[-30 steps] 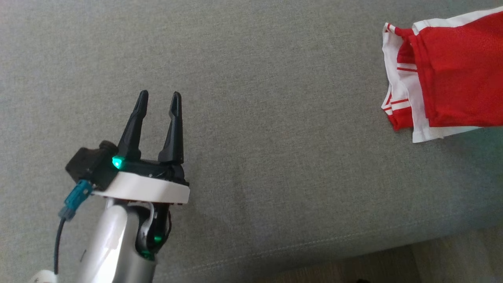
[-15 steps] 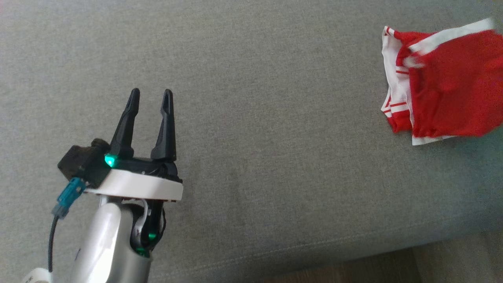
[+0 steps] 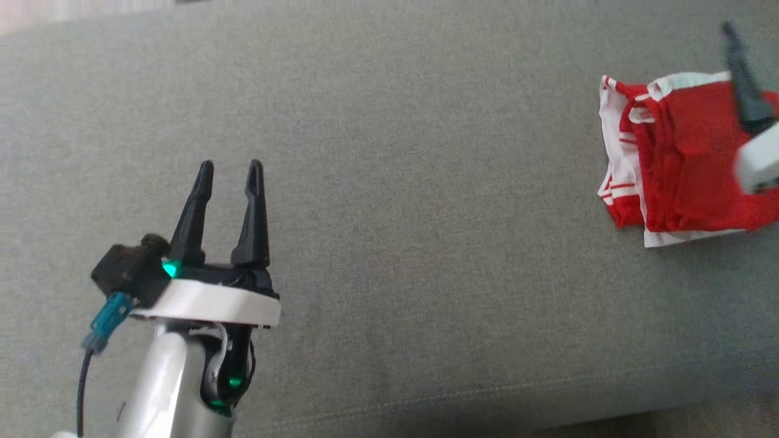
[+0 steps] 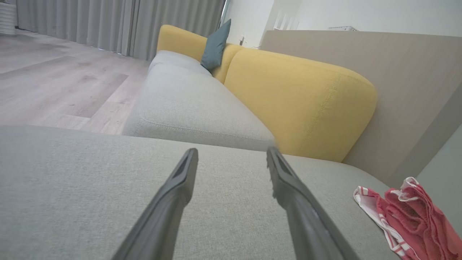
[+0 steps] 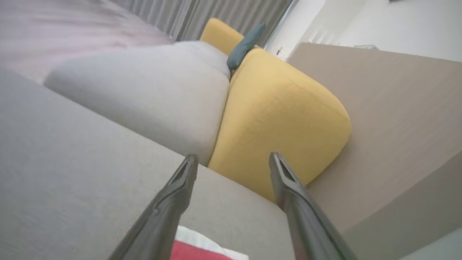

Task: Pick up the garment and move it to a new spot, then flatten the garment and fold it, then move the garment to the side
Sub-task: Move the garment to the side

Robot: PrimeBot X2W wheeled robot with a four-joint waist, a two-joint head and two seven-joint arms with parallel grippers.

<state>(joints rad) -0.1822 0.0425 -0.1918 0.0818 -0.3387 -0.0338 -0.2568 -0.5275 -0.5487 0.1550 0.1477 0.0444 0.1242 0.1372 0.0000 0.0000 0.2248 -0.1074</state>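
Observation:
The garment [image 3: 688,164] is red with white trim and lies folded in a loose heap at the far right of the grey seat [image 3: 426,182]. One dark finger [image 3: 741,79] and the white wrist of my right arm hang over its right part. In the right wrist view my right gripper [image 5: 231,157] is open and holds nothing, with the garment [image 5: 195,251] just below its fingers. My left gripper [image 3: 231,165] stands open over bare seat at the lower left, far from the garment. The left wrist view has that gripper [image 4: 231,151] with the garment [image 4: 415,213] off to its right.
The seat's front edge [image 3: 548,420] runs along the bottom of the head view. Yellow back cushions [image 4: 299,101], a teal pillow [image 4: 215,45] and a beige panel [image 4: 397,90] rise beyond the seat. Wooden floor [image 4: 54,83] lies to the left.
The garment's red top layer has dropped and settled into a tighter heap. My right gripper's finger and wrist have come into the head view above it. The head view has shifted a little.

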